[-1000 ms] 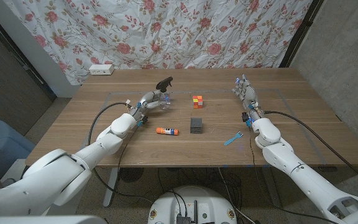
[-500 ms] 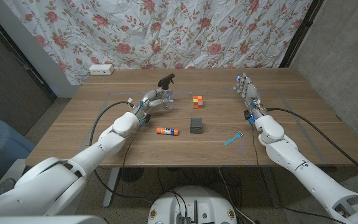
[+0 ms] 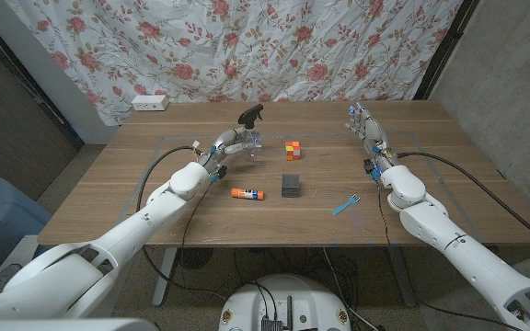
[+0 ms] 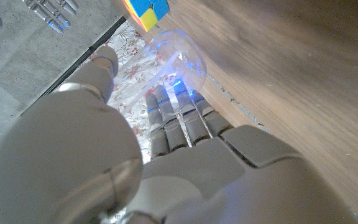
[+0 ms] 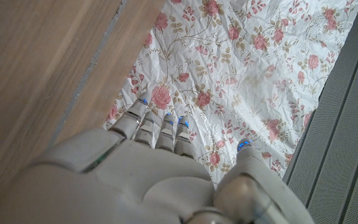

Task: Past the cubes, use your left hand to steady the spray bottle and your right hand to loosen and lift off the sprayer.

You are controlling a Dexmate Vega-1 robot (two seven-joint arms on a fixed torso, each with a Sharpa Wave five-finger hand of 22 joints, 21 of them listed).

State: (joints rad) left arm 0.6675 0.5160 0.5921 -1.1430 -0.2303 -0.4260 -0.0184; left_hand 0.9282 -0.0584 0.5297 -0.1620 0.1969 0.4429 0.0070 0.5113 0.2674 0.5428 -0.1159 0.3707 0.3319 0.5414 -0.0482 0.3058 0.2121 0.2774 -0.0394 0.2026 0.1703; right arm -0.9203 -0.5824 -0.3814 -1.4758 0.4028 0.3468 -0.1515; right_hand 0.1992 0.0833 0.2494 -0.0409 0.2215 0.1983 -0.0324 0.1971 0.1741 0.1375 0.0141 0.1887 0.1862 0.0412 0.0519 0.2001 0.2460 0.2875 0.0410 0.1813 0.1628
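The bottle (image 3: pixel 249 138) looks light, thin-walled and slick — probably near empty, so it may flex or spin if squeezed hard. Best hold: left hand (image 3: pixel 225 147) low around the body, right hand (image 3: pixel 365 129) on the collar under the sprayer (image 3: pixel 250 114). It is clear plastic with a black trigger head. The left hand wraps it now, upright, fingers (image 4: pixel 179 121) against its wall. The right hand holds nothing, fingers straight and apart — well off to the bottle's far side.
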